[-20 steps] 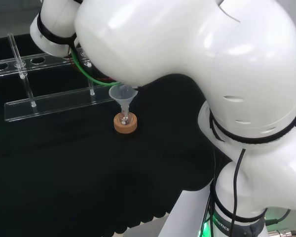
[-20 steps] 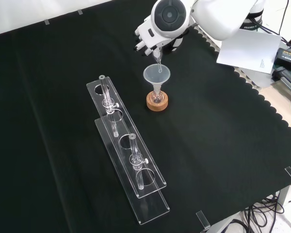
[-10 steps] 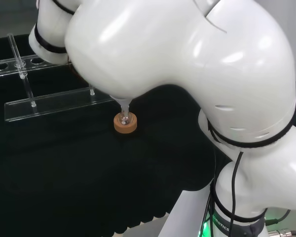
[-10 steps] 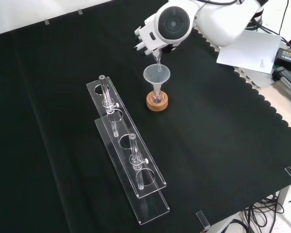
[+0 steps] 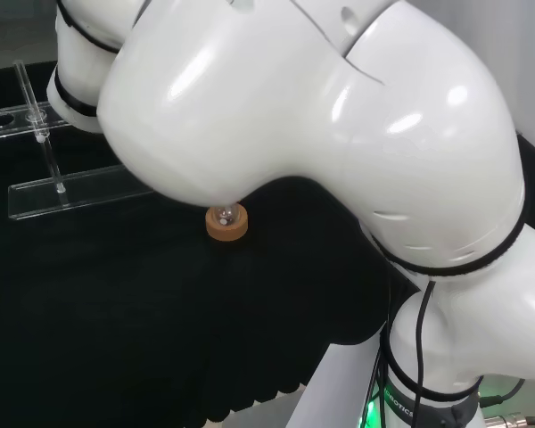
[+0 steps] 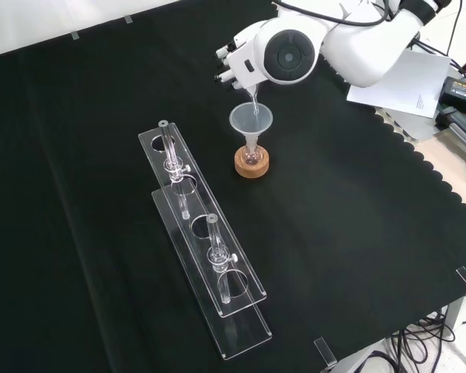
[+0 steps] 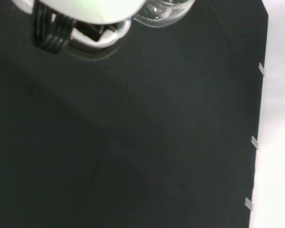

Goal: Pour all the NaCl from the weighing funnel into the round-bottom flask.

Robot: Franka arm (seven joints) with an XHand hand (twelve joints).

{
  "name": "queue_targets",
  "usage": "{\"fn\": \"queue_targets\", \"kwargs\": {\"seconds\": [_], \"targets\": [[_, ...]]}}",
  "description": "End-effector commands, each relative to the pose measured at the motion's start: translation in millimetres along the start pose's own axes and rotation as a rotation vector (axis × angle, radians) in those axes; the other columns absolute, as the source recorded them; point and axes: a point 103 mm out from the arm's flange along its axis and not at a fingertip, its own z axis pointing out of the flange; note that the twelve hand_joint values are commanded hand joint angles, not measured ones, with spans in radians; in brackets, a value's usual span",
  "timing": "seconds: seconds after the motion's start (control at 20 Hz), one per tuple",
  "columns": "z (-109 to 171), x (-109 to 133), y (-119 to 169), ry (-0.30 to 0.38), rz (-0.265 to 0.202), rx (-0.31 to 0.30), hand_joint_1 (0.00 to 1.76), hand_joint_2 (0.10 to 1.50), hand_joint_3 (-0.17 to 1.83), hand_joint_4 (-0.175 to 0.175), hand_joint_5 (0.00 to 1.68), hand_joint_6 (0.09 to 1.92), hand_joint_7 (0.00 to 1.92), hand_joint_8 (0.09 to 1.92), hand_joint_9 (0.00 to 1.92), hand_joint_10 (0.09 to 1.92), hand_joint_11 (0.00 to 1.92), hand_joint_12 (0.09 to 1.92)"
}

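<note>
— Hidden much?
— Plenty. Most of the hand (image 6: 231, 65) tucked behind the big white arm link (image 6: 290, 56) with its round grey cap; just curled black and white fingers poking out past it in the front view. From the head view, blocked by the arm's smooth glossy links.

— Open or closed, then?
— Closed, fingers curled on the upper end of the weighing funnel (image 6: 254, 102). Exact spot of contact covered by the link.

— And the ware?
— Clear and thin, hard to trace against the black cloth of the worktop (image 6: 357, 217). Weighing funnel: a slim glass stem slanting down out of the hand, tip dipped inside the mouth of a clear cone-shaped funnel (image 6: 251, 120) just below. Cone seated in the neck of the round-bottom flask (image 6: 251, 157), a small glass bulb sitting upright on a tan cork ring (image 6: 252, 166).

— Any NaCl to be seen?
— Too small to tell, in stem or bulb alike.

— So, flask against hand?
— Directly beneath, near but apart, joined only by stem and cone. In the head view, just the bulb's bottom and the cork ring peeping out under the arm.

— Wrist view?
— A blurred white part of the hand and a lump of clear glass (image 7: 164, 12) beside it; hard to name. Matte cloth beyond.

— Anything else?
— One long clear holed rack (image 6: 210, 264) with thin tubes, well apart from the hand.
</note>
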Motion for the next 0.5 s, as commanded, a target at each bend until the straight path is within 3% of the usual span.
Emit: {"fn": "queue_targets", "kwargs": {"seconds": [0.05, 0.5], "targets": [[-1.8, -2.3, 0.1, -0.045, 0.006, 0.001, 1.13, 0.69, 0.55, 0.175, 1.33, 0.51, 0.66, 0.67, 1.12, 0.20, 0.98, 0.93], [-5.8, -2.9, 0.6, -0.113, 0.015, 0.002, 1.13, 0.69, 0.55, 0.175, 1.33, 0.52, 0.66, 0.67, 1.12, 0.19, 0.98, 0.92]]}}
